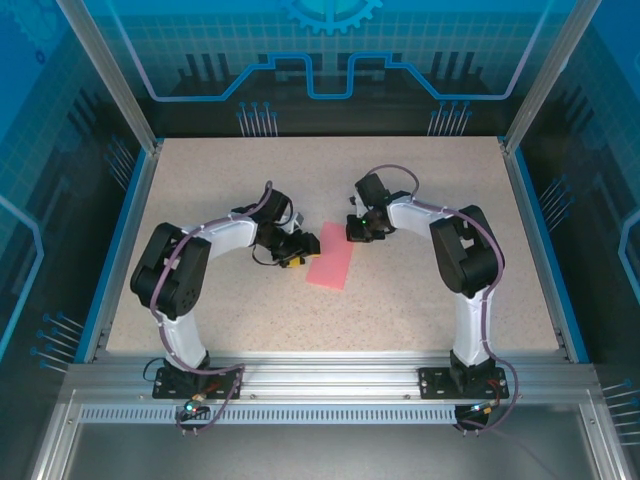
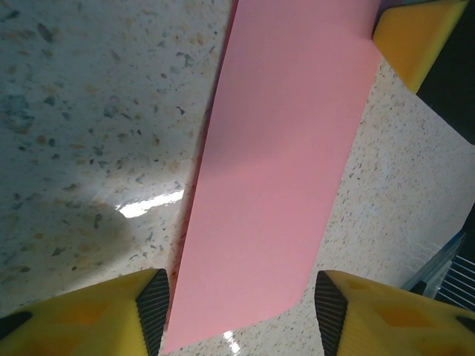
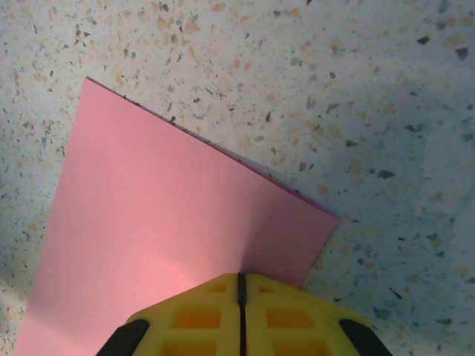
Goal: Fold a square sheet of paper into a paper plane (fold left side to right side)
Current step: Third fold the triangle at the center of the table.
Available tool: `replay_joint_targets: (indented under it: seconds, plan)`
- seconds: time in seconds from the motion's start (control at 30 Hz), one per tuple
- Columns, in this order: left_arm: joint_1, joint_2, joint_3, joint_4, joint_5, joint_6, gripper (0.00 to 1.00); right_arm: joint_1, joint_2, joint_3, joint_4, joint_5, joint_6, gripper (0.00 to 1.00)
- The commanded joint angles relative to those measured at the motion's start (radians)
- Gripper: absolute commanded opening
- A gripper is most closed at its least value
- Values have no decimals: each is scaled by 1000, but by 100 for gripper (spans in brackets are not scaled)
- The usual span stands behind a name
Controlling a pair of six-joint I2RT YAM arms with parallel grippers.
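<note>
The square sheet of paper (image 1: pixel 332 265) is pink-red and lies on the speckled table as a narrow rectangle, its layers doubled over. My left gripper (image 1: pixel 301 252) is at its left end, open. In the left wrist view the left gripper (image 2: pixel 241 297) has one yellow finger on each side of the paper strip (image 2: pixel 282 163), touching neither edge. My right gripper (image 1: pixel 358 236) is at the paper's far right corner. In the right wrist view the right gripper (image 3: pixel 240 276) is shut, tips on the paper (image 3: pixel 163 222) near its edge, with a faint ridge rising from the jaw line.
The speckled table (image 1: pixel 430 190) has a blue raised border (image 1: pixel 120 240) on both sides and an aluminium rail (image 1: pixel 330 375) at the near edge. A yellow fingertip (image 2: pixel 415 37) of the right gripper shows at the far end of the paper.
</note>
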Motion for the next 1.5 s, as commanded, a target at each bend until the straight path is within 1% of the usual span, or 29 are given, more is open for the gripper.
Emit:
replay_joint_targets:
  seconds: [0.0, 0.33, 0.43, 0.53, 0.7, 0.97, 1.03, 1.13, 1.23, 1.27, 1.37, 1.47]
  plan:
    - [-6, 37, 34, 9, 51, -9, 57, 11, 33, 14, -36, 0, -38, 8]
    - [-24, 89, 62, -1, 55, -1, 55, 11, 33, -1, -21, -13, -50, 8]
    - [-31, 98, 66, -4, 63, 1, 53, 11, 33, 0, -18, -18, -50, 8]
    - [-35, 97, 65, 3, 70, -4, 47, 12, 32, -1, -17, -20, -50, 8]
    - [-34, 79, 64, -7, 52, -5, 36, 12, 31, -4, -16, -16, -53, 8]
    - [-39, 62, 54, -11, 66, -29, 11, 12, 18, -5, -5, -19, -59, 9]
    - [-41, 62, 55, -17, 67, -33, 7, 11, 12, -6, -5, -20, -59, 9]
    - [-47, 62, 54, -23, 65, -40, 5, 12, -6, -8, 3, -21, -68, 10]
    - [-50, 60, 53, -22, 63, -47, 4, 12, -63, -37, 44, -23, -79, 15]
    - [-50, 61, 54, -21, 64, -50, 4, 11, -90, -52, 63, -26, -86, 19]
    - [-53, 60, 59, -15, 67, -58, 4, 11, -182, -115, 122, -25, -112, 36]
    - [-56, 59, 66, -12, 69, -63, 4, 12, -270, -181, 155, -35, -140, 46]
